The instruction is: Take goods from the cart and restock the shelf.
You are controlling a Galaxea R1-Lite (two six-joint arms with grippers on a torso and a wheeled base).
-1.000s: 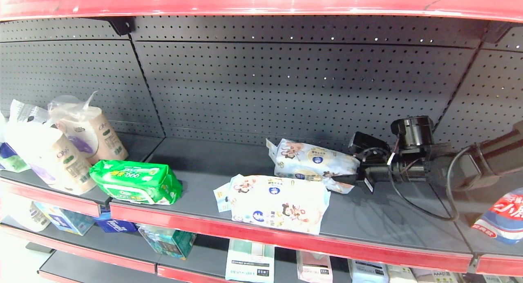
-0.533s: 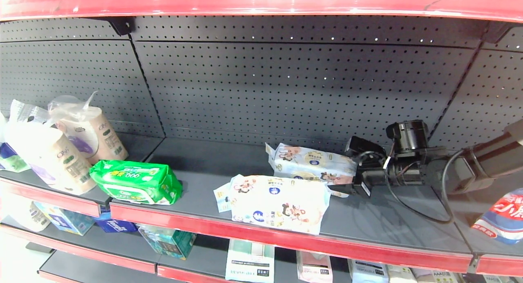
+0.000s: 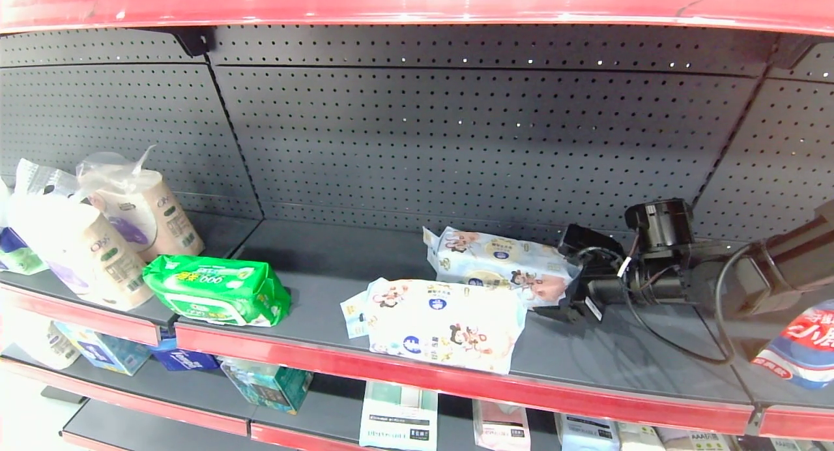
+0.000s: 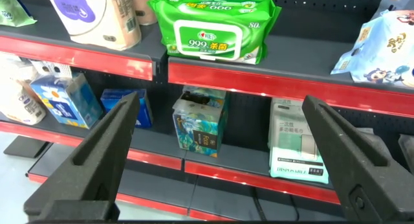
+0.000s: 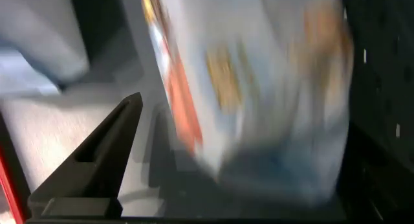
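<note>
Head view: right arm enters from the right edge of the frame. The right gripper (image 3: 558, 275) sits at the right end of the rear pack (image 3: 495, 265), a pale printed wipes pack lying flat on the shelf (image 3: 586, 347), right of centre and close to the pegboard (image 3: 456, 131). The fingers (image 3: 552, 311) are apart, one above and one below the pack's end. Whether either one touches the pack is not clear.

A front pack (image 3: 449, 324) of the same print lies at the shelf's red front edge, centre of the frame, just in front of the rear pack and overlapping it in the picture. The green pack (image 3: 218, 289) lies lower left, at the front edge. Two bagged rolls (image 3: 85, 252) stand left of it, leaning. A red, white and blue bag (image 3: 805, 347) is at the lower right edge.

Right wrist view: the rear pack (image 5: 259, 88) is very close and blurred. One finger (image 5: 97, 159) shows, with grey shelf between it and the pack. The other finger is hidden.

Left wrist view: the left gripper (image 4: 220, 159) has its fingers (image 4: 97, 153) wide apart with nothing between them. It faces the shelf front below the green pack (image 4: 210, 26). A teal box (image 4: 200, 123) and a white pack (image 4: 297, 149) stand on the lower shelf beyond.
</note>
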